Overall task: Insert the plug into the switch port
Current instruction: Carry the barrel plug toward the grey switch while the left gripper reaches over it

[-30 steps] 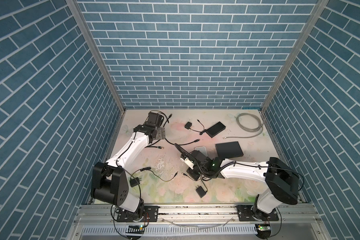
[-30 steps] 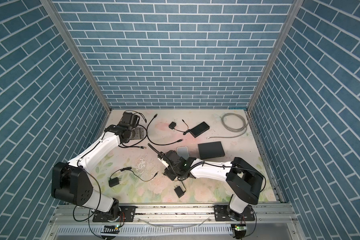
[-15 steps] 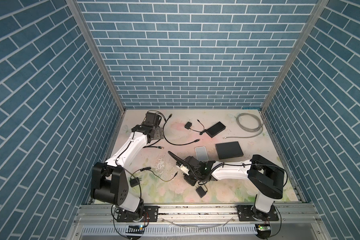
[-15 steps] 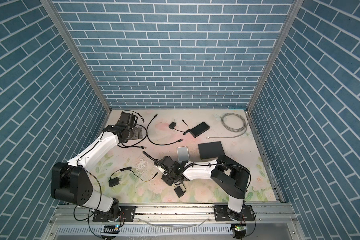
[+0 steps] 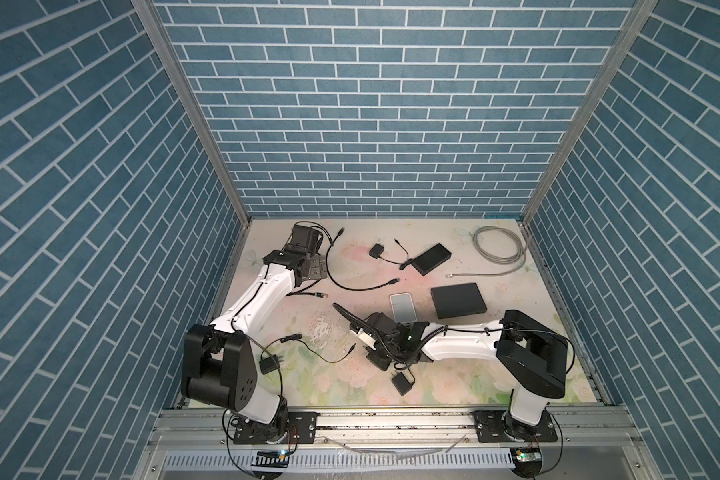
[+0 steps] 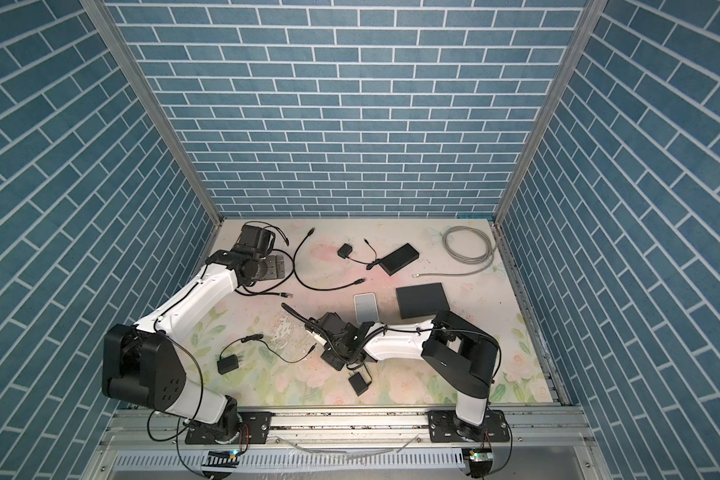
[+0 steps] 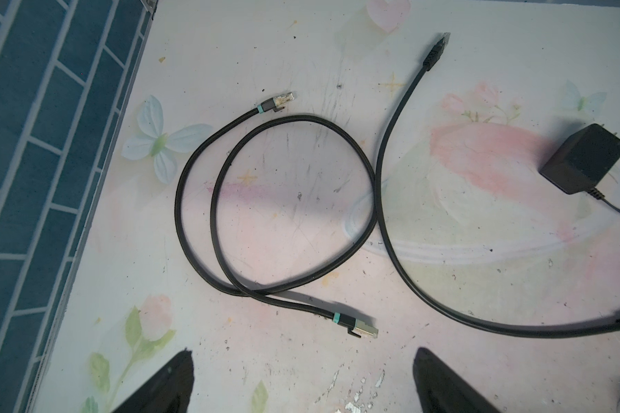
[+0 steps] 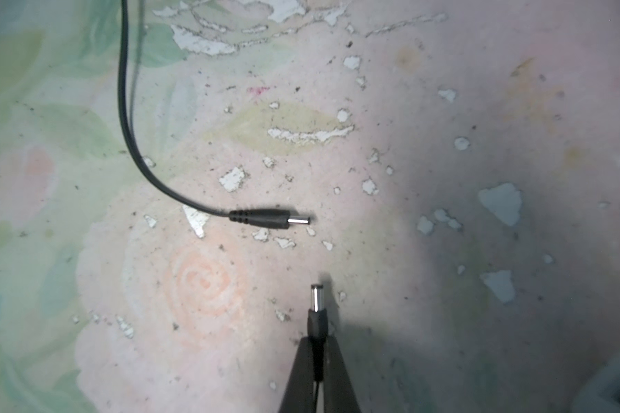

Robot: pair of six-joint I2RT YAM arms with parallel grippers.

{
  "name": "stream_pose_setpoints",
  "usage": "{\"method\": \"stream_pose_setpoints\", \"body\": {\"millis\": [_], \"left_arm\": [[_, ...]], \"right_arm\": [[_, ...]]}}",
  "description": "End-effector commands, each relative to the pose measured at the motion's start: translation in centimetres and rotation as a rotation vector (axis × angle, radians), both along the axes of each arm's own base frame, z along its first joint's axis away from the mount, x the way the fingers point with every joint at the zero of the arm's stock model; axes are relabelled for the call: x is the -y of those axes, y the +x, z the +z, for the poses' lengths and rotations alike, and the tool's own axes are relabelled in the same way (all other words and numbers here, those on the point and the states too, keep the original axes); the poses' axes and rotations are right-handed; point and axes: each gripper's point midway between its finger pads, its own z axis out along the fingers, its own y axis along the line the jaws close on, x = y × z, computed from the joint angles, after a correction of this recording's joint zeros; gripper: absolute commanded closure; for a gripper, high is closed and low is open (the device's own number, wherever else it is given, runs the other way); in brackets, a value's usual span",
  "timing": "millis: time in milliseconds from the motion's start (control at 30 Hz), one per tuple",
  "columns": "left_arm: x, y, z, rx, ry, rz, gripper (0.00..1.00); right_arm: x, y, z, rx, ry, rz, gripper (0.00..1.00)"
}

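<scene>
My right gripper [image 8: 317,342] is clamped on the barrel plug [image 8: 316,304], low over the floral mat [image 8: 444,250]; I should keep it level and carry it to what is probably the switch [image 5: 458,300], well apart.

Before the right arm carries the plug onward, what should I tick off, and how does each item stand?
1. Plug gripped: ok, right gripper is shut on its sleeve.
2. Metal tip exposed: ok, it sticks out ahead of the grip.
3. Loose plug out of the way: ok, it lies apart on the mat.
4. Port located: cannot tell, neither big box nor slim box shows one.
5. Left gripper free: ok, open, holding nothing.
</scene>
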Motion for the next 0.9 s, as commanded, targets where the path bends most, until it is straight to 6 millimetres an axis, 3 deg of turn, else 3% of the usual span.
{"method": "stream_pose_setpoints", "body": {"millis": [0,100,200,400,467,567,667,767,867], "left_arm": [[2.6,0.3,-0.2,-0.003,0.011,-0.103,0.05],[6.0,1.0,0.4,0.009,-0.018,-0.197,0.05],[9.2,1.7,0.6,0.011,-0.059,-0.277,0.05],[15.9,2.9,1.2,0.027,-0.086,-0.448,0.05],[18.6,3.3,1.1,0.032,-0.091,-0.503,0.05],[23.1,3.4,0.1,0.033,-0.109,-0.577,0.05],[28.3,3.0,-1.0,0.037,-0.129,-0.663,0.04],[33.3,2.5,-1.7,0.053,-0.155,-0.749,0.04],[37.4,1.9,-2.7,0.057,-0.168,-0.817,0.04]], "right_arm": [[0.1,1.3,6.0,0.089,0.102,-0.017,1.0],[1.3,3.0,10.4,0.147,0.174,-0.082,1.0],[4.9,4.9,12.3,0.183,0.18,-0.187,1.0],[14.9,7.6,13.0,0.252,0.153,-0.506,1.0],[19.2,8.4,13.4,0.289,0.133,-0.672,1.0],[25.5,8.9,12.8,0.31,0.076,-0.912,1.0],[30.2,8.4,11.2,0.276,0.013,-1.107,1.0],[33.8,7.1,8.6,0.234,-0.055,-1.265,1.0],[35.1,7.2,6.9,0.178,0.005,-1.365,1.0]]}}
